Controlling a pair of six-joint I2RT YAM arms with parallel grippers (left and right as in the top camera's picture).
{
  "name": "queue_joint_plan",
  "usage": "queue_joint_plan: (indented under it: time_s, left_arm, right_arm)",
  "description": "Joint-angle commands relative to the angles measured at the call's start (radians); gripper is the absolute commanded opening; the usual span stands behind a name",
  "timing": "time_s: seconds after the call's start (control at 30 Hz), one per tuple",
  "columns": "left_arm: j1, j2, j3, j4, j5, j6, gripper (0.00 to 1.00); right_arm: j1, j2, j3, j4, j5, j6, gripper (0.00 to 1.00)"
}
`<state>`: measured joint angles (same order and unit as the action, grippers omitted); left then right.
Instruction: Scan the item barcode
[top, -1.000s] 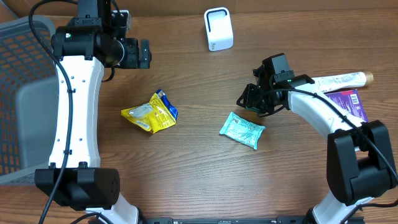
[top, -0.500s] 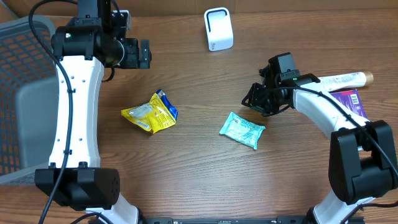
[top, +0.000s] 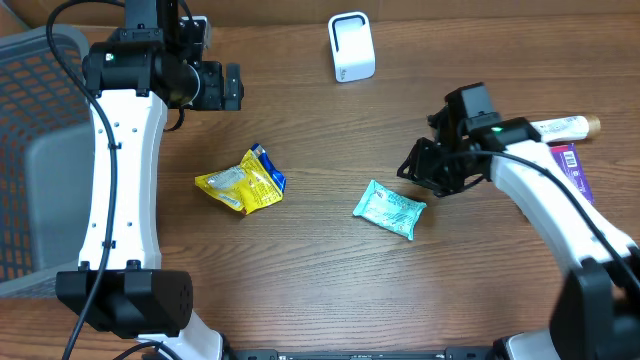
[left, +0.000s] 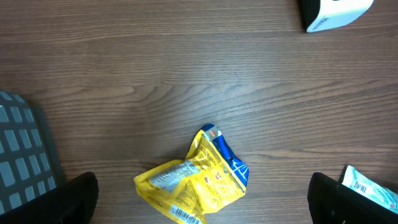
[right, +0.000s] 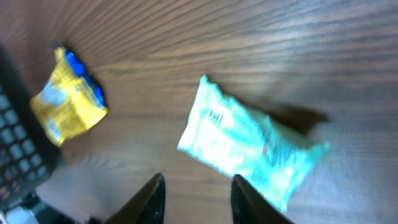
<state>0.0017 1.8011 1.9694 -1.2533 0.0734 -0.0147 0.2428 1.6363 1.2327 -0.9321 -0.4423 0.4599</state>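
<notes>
A teal packet (top: 390, 208) lies flat on the wooden table right of centre, also seen as the teal packet (right: 249, 140) in the right wrist view. My right gripper (top: 422, 166) hovers just right of it, open, with nothing between its fingers (right: 152, 198). A yellow packet (top: 242, 180) lies left of centre, and its barcode shows in the left wrist view on the yellow packet (left: 193, 183). My left gripper (top: 228, 88) is high above the table, behind the yellow packet, and my left gripper (left: 202, 200) is wide open and empty. The white scanner (top: 351, 46) stands at the back.
A grey mesh basket (top: 35, 150) fills the left edge. At the right edge lie a purple box (top: 568, 163) with a barcode and a white tube (top: 560, 127). The scanner's corner (left: 336, 11) and the teal packet's end (left: 373, 190) show in the left wrist view.
My right gripper has drawn back to the right, away from the teal packet, and its jaws have widened a little. The packets and the left arm have not moved.
</notes>
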Motion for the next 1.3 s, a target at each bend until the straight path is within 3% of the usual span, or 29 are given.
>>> queue_joint_plan:
  time_s: [0.0, 0.23, 0.3, 0.47, 0.9, 1.27]
  left_arm:
    - [-0.002, 0.011, -0.003, 0.001, -0.003, 0.023, 1.00]
    - [-0.002, 0.011, -0.003, 0.001, -0.003, 0.023, 1.00]
    - [-0.002, 0.011, -0.003, 0.001, -0.003, 0.023, 1.00]
    - [-0.002, 0.011, -0.003, 0.001, -0.003, 0.023, 0.99]
    - [-0.002, 0.011, -0.003, 0.001, -0.003, 0.023, 1.00]
    - [-0.002, 0.011, -0.003, 0.001, -0.003, 0.023, 1.00]
  right_arm:
    - [-0.003, -0.031, 0.024, -0.051, -0.004, 0.047, 0.41]
    - [-0.003, -0.029, -0.071, -0.095, 0.077, 0.077, 0.48]
    - [-0.003, -0.029, -0.100, -0.093, 0.114, 0.096, 0.57]
    - [-0.003, -0.028, -0.201, 0.023, 0.119, 0.118, 0.65]
    - [0.000, -0.022, -0.419, 0.335, 0.046, 0.128, 0.65]
    - [0.034, 0.015, -0.428, 0.436, 0.029, 0.253, 0.61]
